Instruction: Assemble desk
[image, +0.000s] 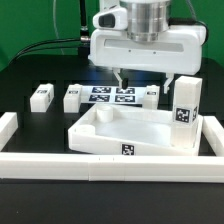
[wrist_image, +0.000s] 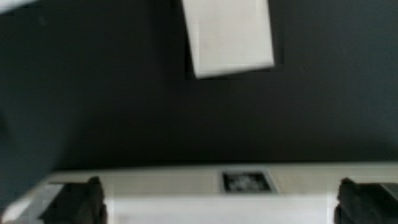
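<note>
Leg-fitting stage, by appearance: loose legs (image: 40, 95) lie beyond the desk slab (image: 100, 138) toward the exterior view's left, so the next move likely calls for descending squarely on one. The gripper (image: 121, 76) hovers over the slab's far rim, jaws spread wide and seemingly empty. An upright leg (image: 185, 105) stands at the slab's corner on the exterior view's right.

Cropped at the frame edge: white piece (wrist_image: 231, 35), perhaps a leg. Blurred past reading: tag (wrist_image: 246, 182) on the desk slab (wrist_image: 178, 192). Partly masked by the gripper (image: 120, 80): marker board (image: 103, 96).
</note>
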